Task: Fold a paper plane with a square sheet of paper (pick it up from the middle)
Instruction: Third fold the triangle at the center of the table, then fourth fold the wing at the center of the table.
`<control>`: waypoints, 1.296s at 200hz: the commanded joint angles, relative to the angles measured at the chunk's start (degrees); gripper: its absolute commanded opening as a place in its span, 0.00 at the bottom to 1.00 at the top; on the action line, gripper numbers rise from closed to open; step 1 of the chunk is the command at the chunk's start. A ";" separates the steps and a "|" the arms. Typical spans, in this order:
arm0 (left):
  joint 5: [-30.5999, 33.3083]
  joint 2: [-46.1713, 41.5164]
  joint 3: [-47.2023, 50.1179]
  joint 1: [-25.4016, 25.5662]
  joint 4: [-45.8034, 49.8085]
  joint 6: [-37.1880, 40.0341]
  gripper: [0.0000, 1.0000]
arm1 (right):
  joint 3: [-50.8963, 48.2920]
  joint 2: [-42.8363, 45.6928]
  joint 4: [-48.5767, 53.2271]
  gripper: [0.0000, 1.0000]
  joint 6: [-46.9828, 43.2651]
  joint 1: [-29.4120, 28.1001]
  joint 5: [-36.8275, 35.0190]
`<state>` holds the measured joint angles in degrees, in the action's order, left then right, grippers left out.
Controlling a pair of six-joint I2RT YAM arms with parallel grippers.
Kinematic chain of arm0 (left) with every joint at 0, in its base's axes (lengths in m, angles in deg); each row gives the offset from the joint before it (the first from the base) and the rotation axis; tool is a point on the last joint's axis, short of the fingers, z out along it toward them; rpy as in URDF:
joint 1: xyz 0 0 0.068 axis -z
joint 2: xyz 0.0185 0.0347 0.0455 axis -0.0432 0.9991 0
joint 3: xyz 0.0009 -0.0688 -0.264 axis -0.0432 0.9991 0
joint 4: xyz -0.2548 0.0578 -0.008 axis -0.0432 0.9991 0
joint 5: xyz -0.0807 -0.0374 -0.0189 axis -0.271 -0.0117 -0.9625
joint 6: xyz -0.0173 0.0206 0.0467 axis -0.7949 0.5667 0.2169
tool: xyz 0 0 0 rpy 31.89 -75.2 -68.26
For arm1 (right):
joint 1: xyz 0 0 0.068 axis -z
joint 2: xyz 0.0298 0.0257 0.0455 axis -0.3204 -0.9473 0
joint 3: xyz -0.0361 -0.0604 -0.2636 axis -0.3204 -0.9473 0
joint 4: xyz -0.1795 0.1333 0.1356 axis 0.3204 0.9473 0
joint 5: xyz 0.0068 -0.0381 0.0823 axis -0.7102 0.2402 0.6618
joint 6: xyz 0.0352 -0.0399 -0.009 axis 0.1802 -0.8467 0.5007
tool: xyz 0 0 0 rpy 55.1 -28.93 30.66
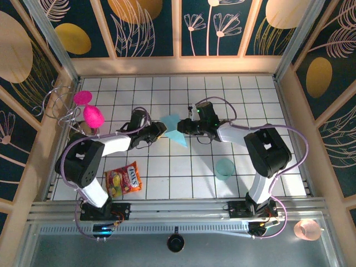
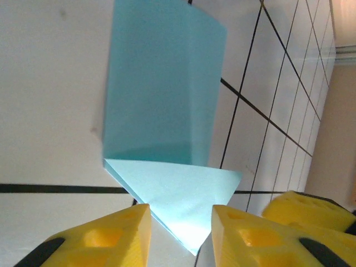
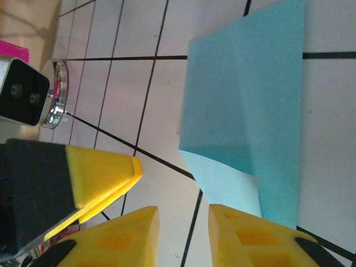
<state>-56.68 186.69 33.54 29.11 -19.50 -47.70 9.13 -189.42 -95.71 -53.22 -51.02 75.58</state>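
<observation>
The square sheet of paper (image 1: 174, 132) lies on the white table (image 1: 233, 94), right between my two grippers, and is partly folded. It is thin, light and bendy and slides easily, so I would pinch it softly on a folded edge near the middle. The left gripper (image 2: 179, 214) and the right gripper (image 3: 182, 211) are a little spread, pinching nothing. One corner seems lifted, and my fingers hide its edges.

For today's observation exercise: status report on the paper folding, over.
Left gripper open, right gripper open. Square sheet of paper creased, lying between them, ungripped. Teal cup, candy bag well aside.
</observation>
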 commanded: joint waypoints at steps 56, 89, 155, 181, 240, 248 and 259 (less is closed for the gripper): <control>0.45 3.62 2.78 1.40 -4.88 -7.78 0.38 | 3.36 -7.06 2.50 0.25 -0.55 0.48 -1.27; 0.13 4.94 1.96 1.40 -4.88 -7.98 0.39 | 3.36 -8.33 2.67 0.24 -0.42 0.67 -1.23; -0.18 7.16 1.03 1.37 -6.79 -9.23 0.26 | 3.13 -10.34 3.87 0.20 -0.38 0.64 -1.03; -0.28 7.56 0.43 1.36 -7.39 -9.29 0.25 | 3.04 -10.46 4.04 0.19 -0.38 0.63 -1.20; -0.77 9.04 -1.25 1.40 -8.06 -9.63 0.23 | 2.62 -10.61 3.82 0.19 -0.38 0.63 -1.03; -0.80 9.25 -1.49 1.40 -7.87 -9.57 0.23 | 2.53 -10.68 3.85 0.19 -0.38 0.68 -1.10; -0.55 9.42 -1.69 1.40 -7.24 -9.54 0.23 | 2.51 -10.65 3.86 0.19 -0.38 0.65 -1.12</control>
<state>-57.31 195.04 33.37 30.35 -26.34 -55.66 11.54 -198.47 -93.55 -53.42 -50.59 74.99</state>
